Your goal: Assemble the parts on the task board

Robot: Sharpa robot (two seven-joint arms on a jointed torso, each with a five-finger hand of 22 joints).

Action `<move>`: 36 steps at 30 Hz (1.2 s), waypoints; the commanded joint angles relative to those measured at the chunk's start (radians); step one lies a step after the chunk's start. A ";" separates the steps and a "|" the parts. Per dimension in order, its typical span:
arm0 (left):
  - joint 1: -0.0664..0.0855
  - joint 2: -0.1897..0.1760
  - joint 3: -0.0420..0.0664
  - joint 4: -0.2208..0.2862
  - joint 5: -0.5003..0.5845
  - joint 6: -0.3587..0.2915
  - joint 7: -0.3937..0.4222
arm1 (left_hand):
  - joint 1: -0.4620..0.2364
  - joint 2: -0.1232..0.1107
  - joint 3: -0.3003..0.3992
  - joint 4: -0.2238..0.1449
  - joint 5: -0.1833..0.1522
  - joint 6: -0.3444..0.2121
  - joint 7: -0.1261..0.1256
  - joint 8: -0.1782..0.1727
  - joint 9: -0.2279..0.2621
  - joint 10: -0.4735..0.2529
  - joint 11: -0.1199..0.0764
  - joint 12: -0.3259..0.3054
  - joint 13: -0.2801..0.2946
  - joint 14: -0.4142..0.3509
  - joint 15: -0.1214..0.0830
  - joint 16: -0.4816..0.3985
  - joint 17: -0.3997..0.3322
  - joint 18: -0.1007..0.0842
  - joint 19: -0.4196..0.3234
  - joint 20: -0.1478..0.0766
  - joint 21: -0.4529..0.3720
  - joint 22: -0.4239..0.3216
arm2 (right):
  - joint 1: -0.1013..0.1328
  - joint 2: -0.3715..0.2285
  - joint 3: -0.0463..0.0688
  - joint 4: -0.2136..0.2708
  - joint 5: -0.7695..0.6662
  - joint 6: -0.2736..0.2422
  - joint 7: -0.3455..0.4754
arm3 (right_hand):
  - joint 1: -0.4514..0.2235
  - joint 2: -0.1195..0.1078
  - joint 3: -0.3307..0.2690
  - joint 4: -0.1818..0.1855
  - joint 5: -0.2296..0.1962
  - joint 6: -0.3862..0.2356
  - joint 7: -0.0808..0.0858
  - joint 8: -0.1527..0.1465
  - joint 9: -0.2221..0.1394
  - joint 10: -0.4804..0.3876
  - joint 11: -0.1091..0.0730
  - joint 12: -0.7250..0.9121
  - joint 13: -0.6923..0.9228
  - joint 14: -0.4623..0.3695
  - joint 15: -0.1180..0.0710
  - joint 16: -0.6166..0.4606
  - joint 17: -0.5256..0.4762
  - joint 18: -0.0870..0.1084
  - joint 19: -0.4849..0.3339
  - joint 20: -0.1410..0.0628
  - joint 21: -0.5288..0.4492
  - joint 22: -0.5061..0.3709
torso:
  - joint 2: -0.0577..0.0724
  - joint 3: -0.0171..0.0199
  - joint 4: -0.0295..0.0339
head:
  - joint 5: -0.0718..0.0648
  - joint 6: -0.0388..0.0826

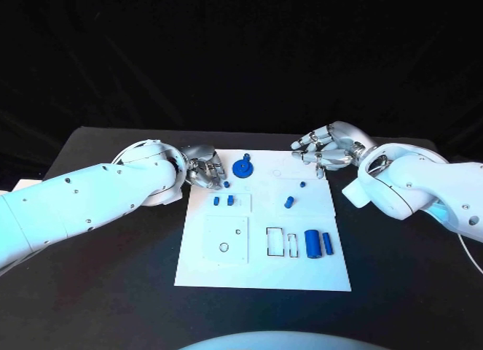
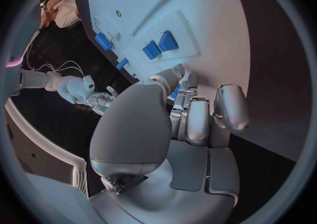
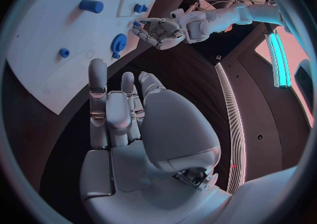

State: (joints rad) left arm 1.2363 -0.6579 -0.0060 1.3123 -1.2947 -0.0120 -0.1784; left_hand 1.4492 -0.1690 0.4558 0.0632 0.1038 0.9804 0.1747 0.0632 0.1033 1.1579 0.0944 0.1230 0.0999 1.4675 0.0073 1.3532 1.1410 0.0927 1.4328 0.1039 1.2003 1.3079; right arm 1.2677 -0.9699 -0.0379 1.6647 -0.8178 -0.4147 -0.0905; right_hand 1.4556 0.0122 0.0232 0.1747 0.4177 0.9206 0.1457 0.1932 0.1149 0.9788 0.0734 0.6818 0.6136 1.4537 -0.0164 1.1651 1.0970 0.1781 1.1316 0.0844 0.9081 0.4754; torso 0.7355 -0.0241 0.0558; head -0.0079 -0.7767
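Head view, left hand: silver, fingers curled in on nothing, at the task board's upper left corner
Task board: flat white plate, centre of the black table; it carries the blue parts
Gear: round blue toothed part near the board's top edge, just right of the left hand
Small blocks: two blue pieces, below the left hand
Cylinders: two blue, lying flat, right of the outlined slots, lower right
Right hand: fingers loosely bent, holding nothing, over the board's upper right corner
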 commanded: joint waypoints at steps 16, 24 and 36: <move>-0.011 -0.147 -0.004 0.133 1.010 -0.350 0.312 | -0.015 0.059 0.051 -0.024 0.008 0.099 -0.017 0.081 0.011 0.034 -0.012 0.068 0.044 -0.177 -0.008 -0.266 -0.384 0.079 -0.240 -0.002 -0.501 -0.278 | -0.013 0.018 0.000 -0.065 -0.756 0.214 -0.122 | 0.067 -0.085 0.168 -0.059 -0.208 0.139 -0.012 -0.035 -0.012 0.137 -0.006 -0.463 -0.388 0.031 0.004 -0.038 -0.022 0.004 0.040 0.003 -0.007 0.002 | 0.001 -0.0005 -0.0006 | -0.040 0.034; -0.031 -0.189 -0.007 0.179 1.264 -0.343 0.451 | -0.061 0.061 0.004 0.000 0.005 0.082 -0.014 0.088 0.009 0.010 -0.009 0.090 0.057 -0.209 0.000 -0.307 -0.442 0.090 -0.275 0.006 -0.590 -0.335 | -0.029 0.033 -0.001 -0.069 -0.903 0.269 -0.173 | 0.047 -0.104 0.182 -0.048 -0.248 0.141 -0.024 -0.069 -0.020 0.117 -0.004 -0.523 -0.445 0.037 0.009 -0.032 -0.015 0.003 0.043 0.002 -0.008 0.003 | 0.000 -0.0016 0.0040 | -0.062 0.040; -0.038 -0.201 -0.007 0.212 1.330 -0.333 0.480 | -0.070 0.073 -0.026 0.007 0.006 0.066 -0.011 0.094 0.007 -0.012 -0.005 0.109 0.066 -0.236 0.003 -0.339 -0.492 0.090 -0.276 0.010 -0.617 -0.355 | -0.052 0.062 -0.003 -0.065 -0.950 0.302 -0.179 | 0.044 -0.116 0.196 -0.047 -0.248 0.138 -0.024 -0.101 -0.026 0.090 -0.004 -0.561 -0.496 0.036 0.010 -0.044 -0.025 0.006 0.034 0.000 -0.025 -0.018 | 0.002 -0.0012 0.0025 | -0.067 0.038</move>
State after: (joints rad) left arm 1.1991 -0.8597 -0.0138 1.5173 -0.0263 -0.3446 0.2576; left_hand 1.3866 -0.1000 0.4362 0.0685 0.1080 1.0519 0.1641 0.1531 0.1112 1.1525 0.0890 0.2289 0.1648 1.2401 0.0091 1.0180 0.6509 0.1632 1.1647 0.1110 0.5886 0.9540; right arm 1.2175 -0.9098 -0.0405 1.5983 -1.7152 -0.1589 -0.2526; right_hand 1.4994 -0.0968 0.2139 0.1280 0.1734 1.0610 0.1211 0.0964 0.0903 1.0744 0.0691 0.1257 0.1189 1.4667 -0.0109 1.1259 1.0727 0.1780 1.1681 0.0877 0.8871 0.4573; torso 0.7371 -0.0248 0.0578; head -0.0739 -0.7381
